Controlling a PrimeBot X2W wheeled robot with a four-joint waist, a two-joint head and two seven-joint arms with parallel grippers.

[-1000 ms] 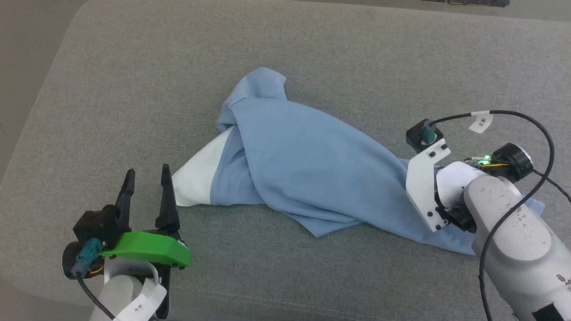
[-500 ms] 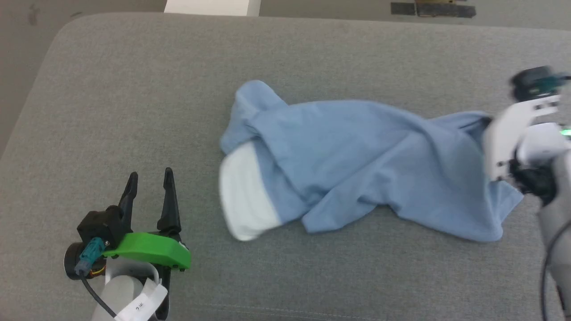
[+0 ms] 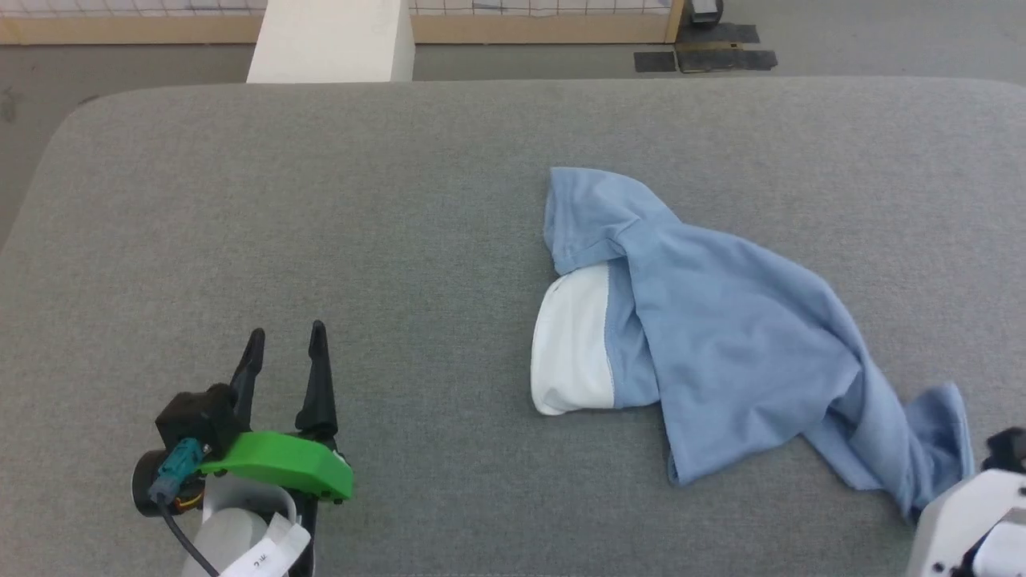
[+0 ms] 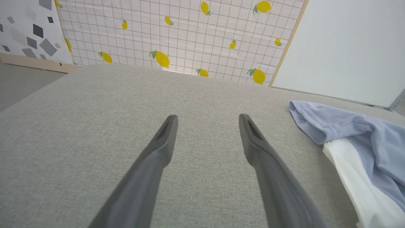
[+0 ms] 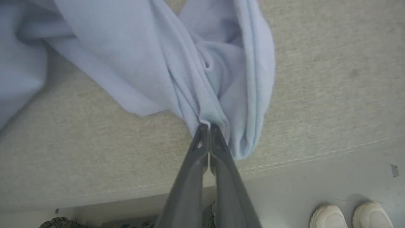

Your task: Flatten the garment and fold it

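Observation:
The garment [image 3: 721, 336], a light blue shirt with a white inner patch, lies crumpled on the right half of the grey cushion [image 3: 401, 200]. One end trails toward the lower right corner. In the right wrist view my right gripper [image 5: 206, 126] is shut on a bunched blue edge of the garment [image 5: 202, 63], near the cushion's seam. My left gripper [image 3: 284, 340] stands open over bare cushion at the lower left, well away from the cloth. In the left wrist view the left gripper [image 4: 207, 118] has nothing between its fingers, and the garment [image 4: 348, 133] lies to its right.
A white block [image 3: 333, 44] stands beyond the cushion's far edge, with floor and a tiled wall behind. A person's two white shoes [image 5: 351, 215] stand on the floor by the cushion's edge in the right wrist view. A lemon-print wall [image 4: 174, 31] shows past the cushion.
The right gripper has shut on the garment's end and pulled it rightward and down toward the front edge; the shirt has slid right. The head view has tilted up. The left gripper is still open but has moved a little.

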